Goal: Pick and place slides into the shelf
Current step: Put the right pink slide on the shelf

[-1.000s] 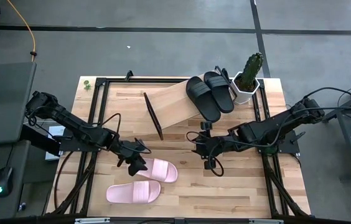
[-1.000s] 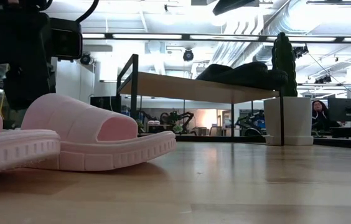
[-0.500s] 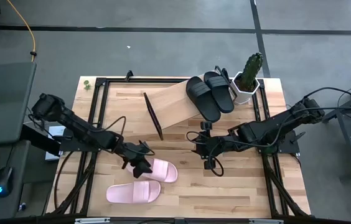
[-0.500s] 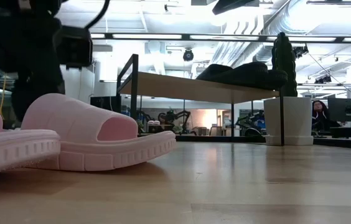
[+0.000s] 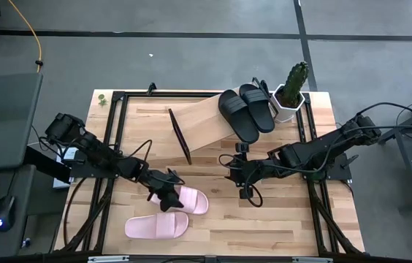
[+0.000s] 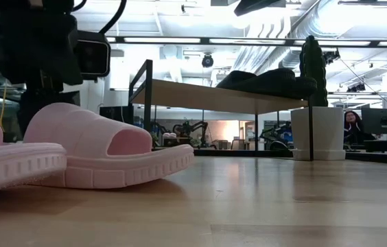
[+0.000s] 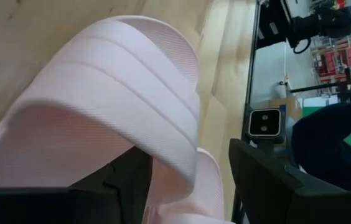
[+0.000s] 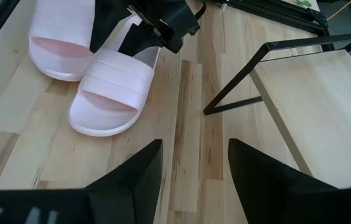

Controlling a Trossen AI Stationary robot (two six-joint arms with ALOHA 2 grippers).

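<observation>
The left end effector [image 5: 163, 196] hides one end of a pink slide [image 5: 189, 199].

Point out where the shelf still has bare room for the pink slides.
The shelf is bare from its dark end panel to the black slides, which crowd the end by the cactus pot.

Pretty even overhead light here, from long ceiling strip lights [image 6: 200, 40] that blow out to white glare in the low view. Under the pale wooden tabletop's [image 5: 279, 219] dark arms only soft shadows fall. The near pale pink ribbed-strap slide sandal [image 6: 104, 154] looks clear close up, and in the left wrist view its ribbed texture shows plainly.
</observation>
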